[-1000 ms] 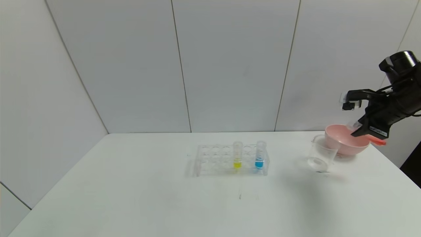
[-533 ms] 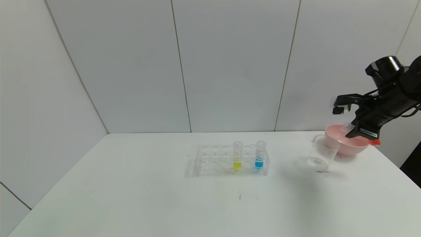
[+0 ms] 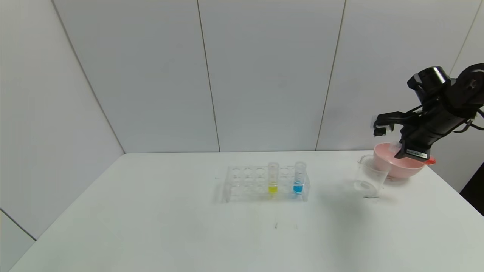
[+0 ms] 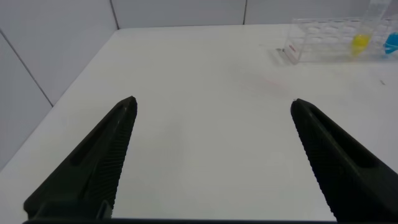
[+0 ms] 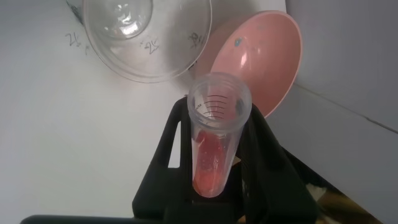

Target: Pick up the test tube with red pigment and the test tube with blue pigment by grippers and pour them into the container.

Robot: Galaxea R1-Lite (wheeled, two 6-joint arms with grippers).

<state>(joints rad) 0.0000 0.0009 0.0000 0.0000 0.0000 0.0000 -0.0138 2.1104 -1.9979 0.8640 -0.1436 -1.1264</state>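
Note:
My right gripper [image 3: 410, 150] is shut on the test tube with red pigment [image 5: 216, 140] and holds it tilted, its open mouth pointing up and to the left, above the pink bowl [image 3: 399, 164] and just right of the clear glass beaker [image 3: 369, 175]. In the right wrist view the beaker [image 5: 146, 37] lies just beyond the tube's mouth. The test tube with blue pigment [image 3: 298, 178] stands upright at the right end of the clear rack [image 3: 264, 183]. My left gripper [image 4: 212, 106] is open and empty, low over the table's left part, far from the rack.
A tube with yellow liquid [image 3: 273, 178] stands in the rack beside the blue one. The pink bowl [image 5: 261, 59] sits right behind the beaker near the table's far right edge. Grey wall panels close the back.
My right gripper has moved left toward the beaker with the red tube, staying over the pink bowl. Rack, beaker and bowl have not moved.

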